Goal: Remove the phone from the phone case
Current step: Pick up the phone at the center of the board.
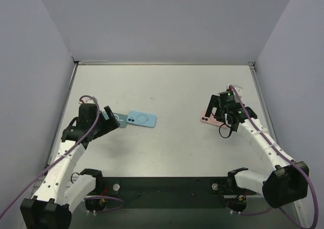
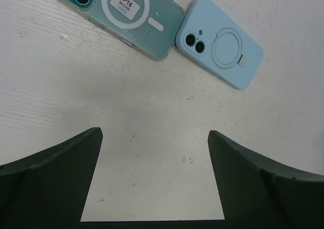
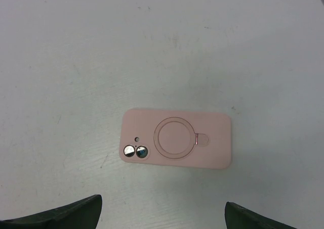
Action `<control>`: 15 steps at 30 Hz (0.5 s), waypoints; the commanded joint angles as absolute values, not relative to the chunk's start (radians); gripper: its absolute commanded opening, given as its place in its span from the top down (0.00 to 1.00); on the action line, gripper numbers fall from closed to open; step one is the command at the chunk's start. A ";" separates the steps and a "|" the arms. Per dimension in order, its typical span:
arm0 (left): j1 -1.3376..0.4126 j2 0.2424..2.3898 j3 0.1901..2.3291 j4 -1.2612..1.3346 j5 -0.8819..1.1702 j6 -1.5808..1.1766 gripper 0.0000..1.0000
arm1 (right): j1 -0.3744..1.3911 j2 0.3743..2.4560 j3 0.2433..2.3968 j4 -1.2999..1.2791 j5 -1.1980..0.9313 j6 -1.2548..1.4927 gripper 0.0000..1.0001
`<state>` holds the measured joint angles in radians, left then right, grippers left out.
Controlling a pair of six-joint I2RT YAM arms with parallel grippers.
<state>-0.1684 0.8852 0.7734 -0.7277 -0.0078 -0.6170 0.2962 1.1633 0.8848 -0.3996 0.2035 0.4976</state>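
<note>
On the tabletop (image 1: pixel 167 87), the leftmost phone (image 2: pixel 131 21) and the middle phone (image 2: pixel 220 49) lie just beside each other; the rightmost phone (image 3: pixel 177 138) lies well apart, to their right.

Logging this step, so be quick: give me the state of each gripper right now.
Left gripper: open, holding nothing.
Right gripper: open, holding nothing; the pink phone case lies untouched beyond its fingers.

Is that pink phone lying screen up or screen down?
Screen down. The pink phone lies flat on the table, back up: its camera lenses and ring show.
</note>
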 commanded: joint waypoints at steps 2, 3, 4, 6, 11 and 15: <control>-0.169 0.859 0.821 -0.767 -0.029 -0.621 0.03 | 0.304 1.149 0.884 -0.417 0.216 0.505 0.00; -0.169 0.856 0.816 -0.769 -0.028 -0.624 0.03 | 0.302 1.154 0.884 -0.416 0.209 0.493 0.00; -0.169 0.853 0.813 -0.770 -0.028 -0.627 0.03 | 0.305 1.157 0.884 -0.416 0.201 0.489 0.00; -0.169 0.848 0.807 -0.769 -0.021 -0.635 0.03 | 0.305 1.166 0.888 -0.417 0.170 0.476 0.00; -0.169 0.850 0.798 -0.761 -0.002 -0.647 0.02 | 0.369 1.227 0.931 -0.399 0.072 0.420 0.00; -0.169 0.865 0.790 -0.755 0.000 -0.652 0.03 | 0.513 1.385 1.070 -0.359 0.023 0.361 0.00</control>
